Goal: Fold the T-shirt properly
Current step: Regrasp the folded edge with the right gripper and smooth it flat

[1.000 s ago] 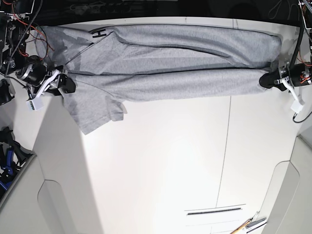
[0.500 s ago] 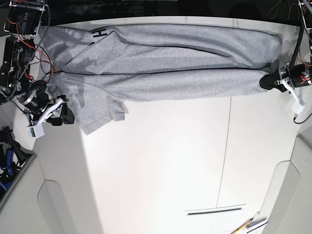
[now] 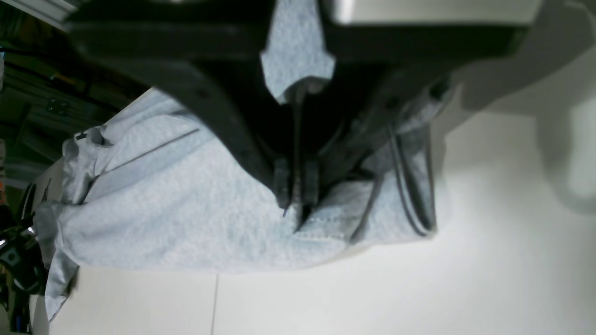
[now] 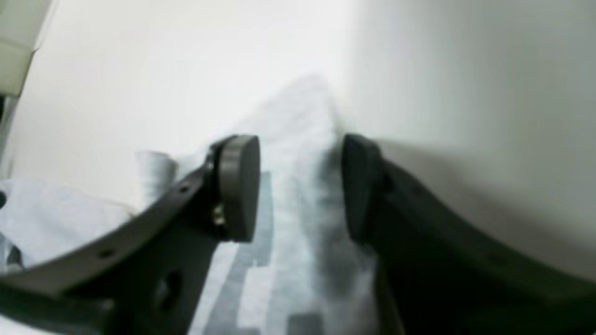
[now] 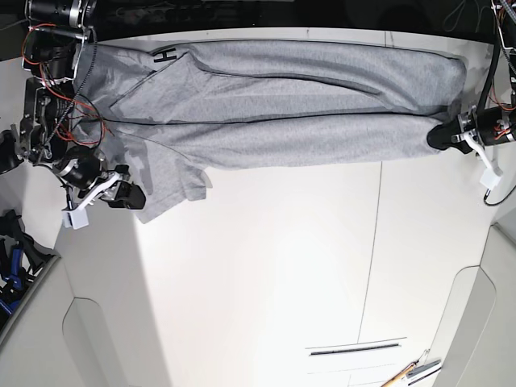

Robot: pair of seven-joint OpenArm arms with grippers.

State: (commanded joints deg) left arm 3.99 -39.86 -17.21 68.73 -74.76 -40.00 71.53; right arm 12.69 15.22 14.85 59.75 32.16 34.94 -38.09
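Note:
The light grey T-shirt [image 5: 282,105] lies stretched along the far edge of the white table [image 5: 266,266], folded lengthwise, with a black letter [image 5: 165,55] showing at its far left. One short sleeve [image 5: 165,189] sticks out toward the front on the left. My right gripper [image 5: 129,195] is at that sleeve's outer edge. In the right wrist view it [image 4: 298,186] is open, with the sleeve cloth [image 4: 298,116] lying between the pads. My left gripper [image 5: 439,135] is shut on the shirt's right end; the left wrist view shows its fingertips [image 3: 293,204] pinching the grey fabric [image 3: 186,209].
A seam [image 5: 375,242] runs front to back through the table. A narrow slot [image 5: 355,348] and a pencil-like tool [image 5: 411,372] lie near the front right. Red wires and arm hardware [image 5: 48,81] crowd the left edge, with dark gear [image 5: 12,266] beyond it.
My right gripper has travelled toward the front along the shirt's left edge, from the shoulder area down to the sleeve's outer corner. The left gripper has stayed on the shirt's right end.

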